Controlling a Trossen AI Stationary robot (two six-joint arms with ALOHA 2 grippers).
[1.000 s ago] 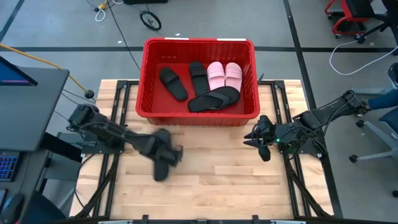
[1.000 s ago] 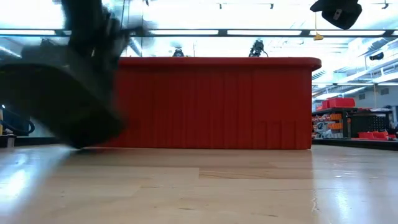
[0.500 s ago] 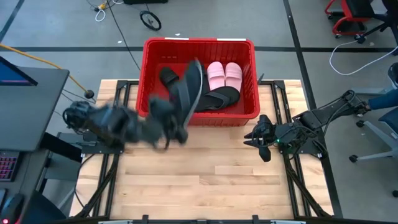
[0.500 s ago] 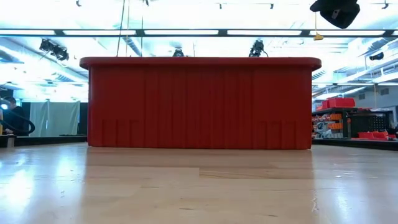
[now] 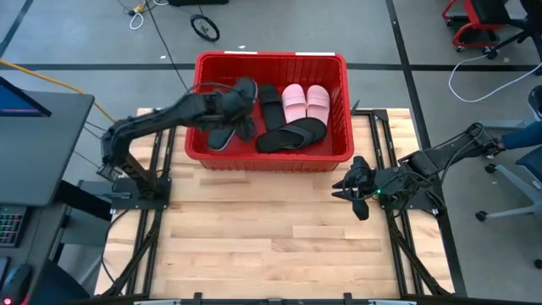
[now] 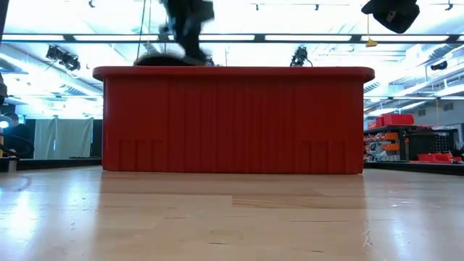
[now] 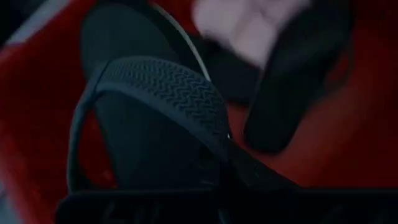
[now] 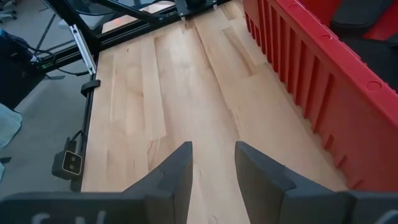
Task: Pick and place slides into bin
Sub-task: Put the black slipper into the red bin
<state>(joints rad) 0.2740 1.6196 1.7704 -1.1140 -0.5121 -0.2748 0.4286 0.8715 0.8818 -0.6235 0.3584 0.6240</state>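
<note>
The red bin stands at the table's far middle. In it lie two pink slides, two black slides and a black flip-flop. My left gripper reaches over the bin's left part and is shut on another black slide. That slide fills the left wrist view with its ribbed strap up. In the low view the left gripper shows above the bin's rim. My right gripper is open and empty over the table, in front of the bin's near right corner. My left gripper is shut on the black slide, but the slide and the gripper's own body hide the place of contact. The slide's ribbed strap shows just ahead of the fingers. The slide reaches from the gripper toward the bin's near left corner, tilted. Whether it touches the bin's floor, I cannot tell.
The bin's ribbed near wall runs beside my right gripper. Bare wooden table lies in front of the bin. Metal frame rails run along the table's left and right sides.
My left gripper has lifted the black slide off the table's near left part and carried it up and toward the far edge, over the bin's near wall and into the bin's left part. The slide has turned about on the way.
</note>
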